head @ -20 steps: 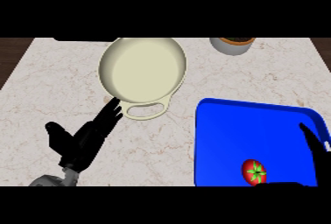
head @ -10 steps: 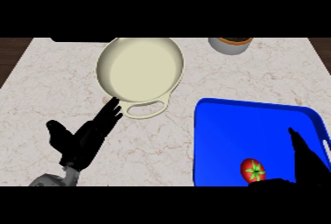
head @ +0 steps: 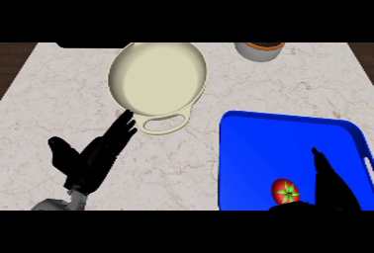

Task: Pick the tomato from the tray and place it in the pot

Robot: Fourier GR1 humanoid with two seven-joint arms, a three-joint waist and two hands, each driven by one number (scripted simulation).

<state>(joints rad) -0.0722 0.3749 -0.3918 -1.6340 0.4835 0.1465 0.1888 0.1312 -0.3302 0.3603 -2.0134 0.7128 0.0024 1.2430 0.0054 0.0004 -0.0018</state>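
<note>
A red tomato (head: 286, 191) with a green stem lies near the front edge of the blue tray (head: 277, 143) at the lower right. My right hand (head: 332, 185) hovers just right of the tomato, fingers straight and pointing away from me, thumb low beneath the tomato; it is open. The cream pot (head: 157, 79) with a loop handle stands at the upper middle of the counter, nothing in it. My left hand (head: 91, 158) rests open at the lower left, its fingertips close to the pot's handle.
A small brown-rimmed cup (head: 260, 50) stands at the back right, beyond the tray. The marble counter (head: 51, 99) ends in a dark edge along the left and right.
My right hand has slid left over the tray, from its right rim to a spot beside the tomato. The left hand, pot and tomato have stayed put.
</note>
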